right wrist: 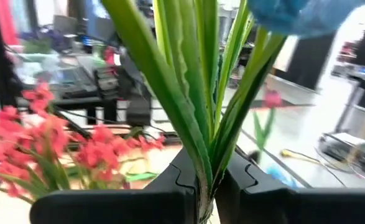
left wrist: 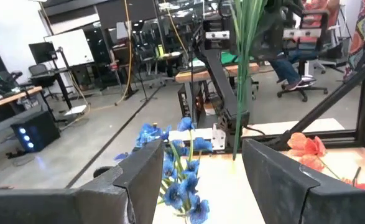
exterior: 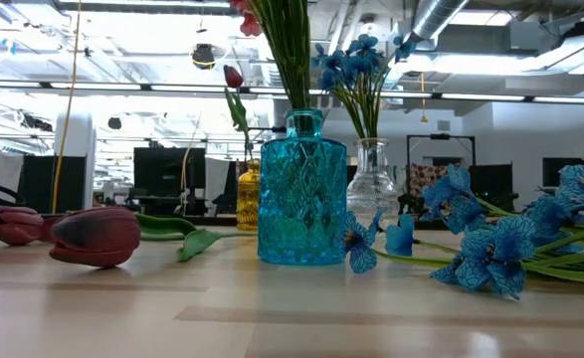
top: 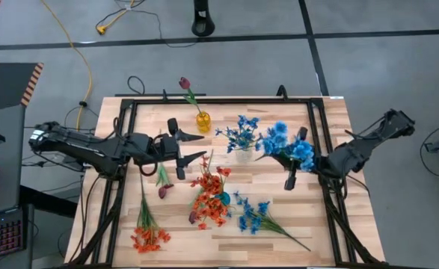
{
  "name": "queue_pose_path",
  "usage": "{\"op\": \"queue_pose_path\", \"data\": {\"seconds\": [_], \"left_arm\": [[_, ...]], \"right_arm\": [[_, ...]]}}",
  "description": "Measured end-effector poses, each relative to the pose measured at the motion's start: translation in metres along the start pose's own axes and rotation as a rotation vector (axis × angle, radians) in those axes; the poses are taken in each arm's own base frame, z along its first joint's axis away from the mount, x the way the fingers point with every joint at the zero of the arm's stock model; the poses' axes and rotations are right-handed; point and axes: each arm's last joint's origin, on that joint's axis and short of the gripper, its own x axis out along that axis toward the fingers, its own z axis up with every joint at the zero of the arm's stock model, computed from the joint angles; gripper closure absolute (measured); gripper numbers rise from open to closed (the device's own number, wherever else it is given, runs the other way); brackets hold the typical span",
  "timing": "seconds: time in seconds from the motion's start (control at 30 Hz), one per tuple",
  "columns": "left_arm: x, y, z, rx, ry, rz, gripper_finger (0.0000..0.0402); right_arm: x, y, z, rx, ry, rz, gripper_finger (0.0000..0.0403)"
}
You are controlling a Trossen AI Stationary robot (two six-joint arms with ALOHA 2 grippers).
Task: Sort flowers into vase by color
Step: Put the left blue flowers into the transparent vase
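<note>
My right hand (top: 290,179) is clamped on a blue spray (top: 290,148); my left hand (top: 191,148) hangs apart, empty. Each vase holds some flowers, but orange (top: 149,236), blue (top: 255,215) and maroon (top: 163,183) stems lie unsorted on the worktop (top: 331,224).

The table (top: 226,250) is pale wood in jointed strips, smooth with a soft sheen; its surrounding frame (top: 312,142) is matt black metal; the teal vase (exterior: 302,194) is glossy cut glass with a faceted diamond pattern; the clear vase (exterior: 374,184) is textured, shiny glass; the amber vase (exterior: 249,196) looks glassy too; the maroon buds (exterior: 93,235) look matt and cloth-like; the left gripper's fingers (left wrist: 142,180) are matt dark plastic.
</note>
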Motion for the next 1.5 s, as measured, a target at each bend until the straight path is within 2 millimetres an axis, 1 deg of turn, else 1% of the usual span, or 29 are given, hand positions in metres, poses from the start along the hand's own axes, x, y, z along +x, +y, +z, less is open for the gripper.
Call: {"op": "queue_pose_path", "data": {"seconds": [0.1, 0.27, 0.57, 0.73, 0.93, 1.03, 1.3, 1.5], "left_arm": [[-0.001, 0.0, -0.001, 0.005, 0.012, -0.002, 0.0193], [-0.001, 0.0, -0.001, 0.005, 0.013, -0.006, 0.0193], [-0.001, 0.0, -0.002, 0.01, 0.025, -0.012, 0.0193], [-0.001, 0.0, -0.002, 0.01, 0.025, -0.013, 0.0193], [-0.001, 0.0, -0.002, 0.01, 0.024, -0.013, 0.0193], [-0.001, 0.0, -0.002, 0.01, 0.024, -0.013, 0.0193], [-0.001, 0.0, -0.002, 0.01, 0.024, -0.014, 0.0193], [-0.001, 0.0, -0.002, 0.01, 0.024, -0.014, 0.0193]], "right_arm": [[-0.002, 0.002, -0.016, 0.014, 0.024, -0.034, 0.0349], [0.002, 0.0, -0.043, 0.048, 0.033, -0.067, 0.035], [0.01, -0.01, -0.077, 0.071, 0.007, -0.211, 0.035], [0.015, -0.017, -0.082, 0.107, -0.047, -0.256, 0.035], [0.02, -0.027, -0.076, 0.095, -0.11, -0.319, 0.035], [0.023, -0.031, -0.077, 0.097, -0.106, -0.338, 0.035], [0.043, -0.033, -0.088, 0.09, -0.085, -0.334, 0.035], [0.051, -0.03, -0.096, 0.092, -0.058, -0.339, 0.035]]}}
